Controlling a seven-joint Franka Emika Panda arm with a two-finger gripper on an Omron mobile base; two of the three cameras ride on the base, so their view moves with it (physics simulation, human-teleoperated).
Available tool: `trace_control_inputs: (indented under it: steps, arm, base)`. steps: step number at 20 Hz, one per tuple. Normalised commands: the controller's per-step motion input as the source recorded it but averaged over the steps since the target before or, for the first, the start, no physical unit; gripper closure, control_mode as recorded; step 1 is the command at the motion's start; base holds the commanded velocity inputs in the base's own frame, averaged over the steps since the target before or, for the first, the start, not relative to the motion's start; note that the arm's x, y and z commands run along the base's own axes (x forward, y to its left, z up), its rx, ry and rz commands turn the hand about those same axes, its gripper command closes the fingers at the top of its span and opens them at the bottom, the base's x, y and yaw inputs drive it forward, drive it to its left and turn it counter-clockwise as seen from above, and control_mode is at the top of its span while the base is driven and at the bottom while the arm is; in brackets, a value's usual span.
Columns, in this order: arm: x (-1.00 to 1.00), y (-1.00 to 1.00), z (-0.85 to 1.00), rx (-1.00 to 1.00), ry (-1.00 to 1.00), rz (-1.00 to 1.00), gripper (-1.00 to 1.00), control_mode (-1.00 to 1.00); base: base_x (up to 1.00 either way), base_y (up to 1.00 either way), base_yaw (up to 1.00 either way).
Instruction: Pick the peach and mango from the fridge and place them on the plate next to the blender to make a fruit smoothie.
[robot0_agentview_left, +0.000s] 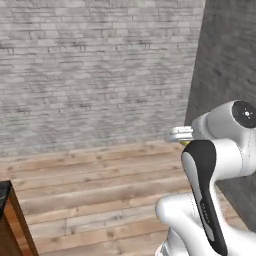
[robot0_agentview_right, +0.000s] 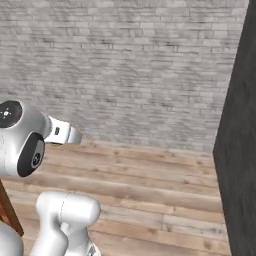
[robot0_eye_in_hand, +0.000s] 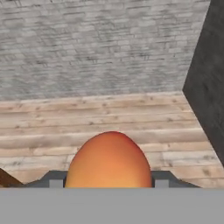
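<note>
The gripper (robot0_eye_in_hand: 109, 183) pinches the mango (robot0_eye_in_hand: 109, 161) between its two dark finger tips, which show only as small grey-black stubs at either side of the fruit's base. The mango is a smooth, egg-shaped fruit with a matte skin, yellow-orange at its flanks and shading to a redder orange across its rounded crown; it stands up between the jaws and covers the gap between them.

In the left base view a sliver of yellow (robot0_agentview_left: 185, 143) peeks out just under the white hand, at the end of the glossy white arm (robot0_agentview_left: 210, 170) with its black forearm panel and dark round joint cap.

Beyond the jaws, below and ahead, lies a wooden plank floor (robot0_eye_in_hand: 100, 118), its long boards pale brown, grainy and running crosswise. To the left of the jaws and low down, a reddish-brown wooden edge of some furniture (robot0_agentview_left: 17, 220) cuts into the view; what it belongs to I cannot tell.

Farther ahead rises a wall of grey brick (robot0_eye_in_hand: 96, 43), rough and mottled, laid in thin even courses. To the right of the jaws stands a flat, dark grey panel (robot0_eye_in_hand: 208, 87), finely speckled, meeting the brick wall at a straight vertical corner.
</note>
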Motion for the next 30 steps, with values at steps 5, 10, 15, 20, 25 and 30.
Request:
trace_control_inputs:
  steps: [5, 10, 15, 20, 25, 30]
  arm:
    - [0.00, 0.00, 0.00, 0.00, 0.00, 0.00, 1.00, 1.00]
    - [0.00, 0.00, 0.00, 0.00, 0.00, 0.00, 1.00, 1.00]
    - [0.00, 0.00, 0.00, 0.00, 0.00, 0.00, 1.00, 1.00]
    - [0.00, 0.00, 0.00, 0.00, 0.00, 0.00, 1.00, 1.00]
    - [0.00, 0.00, 0.00, 0.00, 0.00, 0.00, 1.00, 1.00]
    - [0.00, 0.00, 0.00, 0.00, 0.00, 0.00, 1.00, 1.00]
  base:
    - [1.00, 0.11, 0.43]
    - [1.00, 0.00, 0.56]
    - [1.00, 0.00, 0.68]
    - [1.00, -0.03, 0.74]
    - [1.00, -0.05, 0.67]
    - [1.00, -0.01, 0.48]
